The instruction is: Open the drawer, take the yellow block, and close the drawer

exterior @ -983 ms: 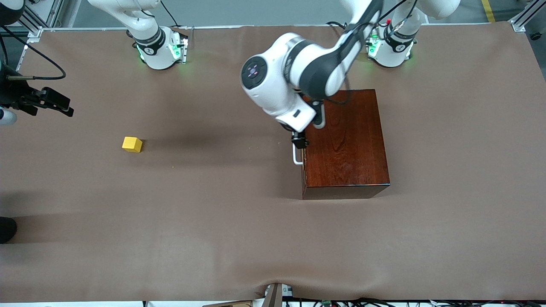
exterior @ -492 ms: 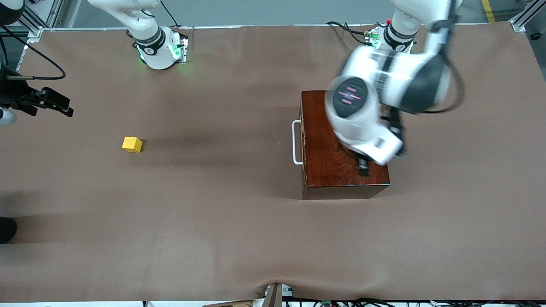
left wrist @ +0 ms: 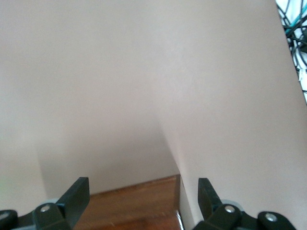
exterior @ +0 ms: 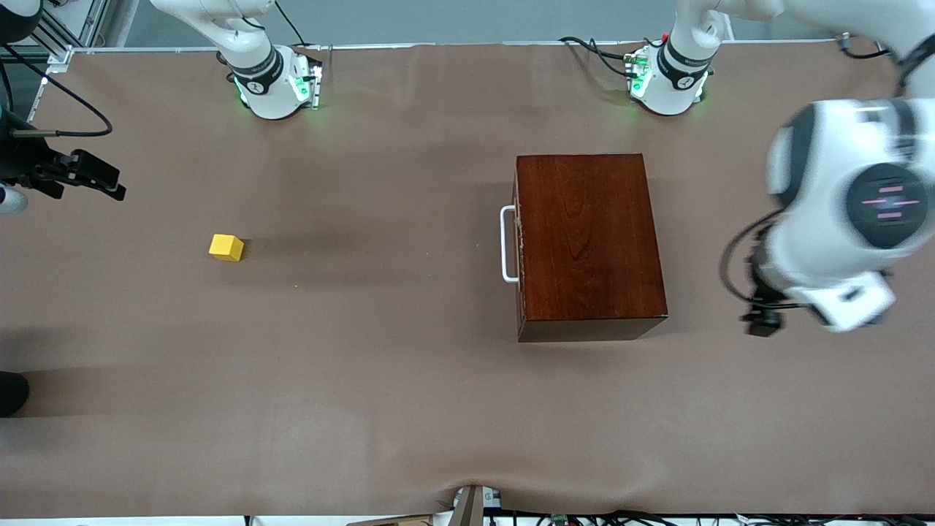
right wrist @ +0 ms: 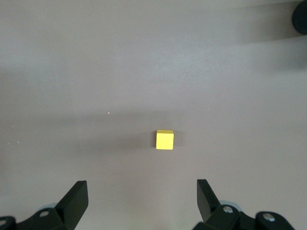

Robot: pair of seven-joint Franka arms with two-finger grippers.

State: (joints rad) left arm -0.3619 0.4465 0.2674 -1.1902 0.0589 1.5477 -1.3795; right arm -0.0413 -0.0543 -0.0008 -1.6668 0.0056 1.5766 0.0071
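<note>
Drawer (exterior: 518,245) of the glossy mahogany-coloured wooden box (exterior: 588,237), its dark front carrying a white U-shaped bar handle (exterior: 507,244), sits flush and closed at centre-right of the front view. A second ago the left arm's hand was down at that handle; half a second ago it had swung up over the box top. Now the left gripper (exterior: 762,321) hangs over bare table at the right edge of the frame, off the box toward the left arm's end, empty, with its fingers (left wrist: 76,196) spread apart in the left wrist view and only a corner of the box showing between them. The box and handle have not shifted across the three front pictures.

The small bright-yellow cube (exterior: 226,248) lies on the brown table cover (exterior: 380,409) at middle-left of the front view, well apart from the box, unmoved throughout. The right gripper (exterior: 91,179), at the left edge of the frame, waits over that end of the table, fingers (right wrist: 76,199) released and wide, the cube (right wrist: 164,139) centred ahead of them.

With the block out and the drawer shut, the task looks essentially complete, and the left arm appears to be retreating.
</note>
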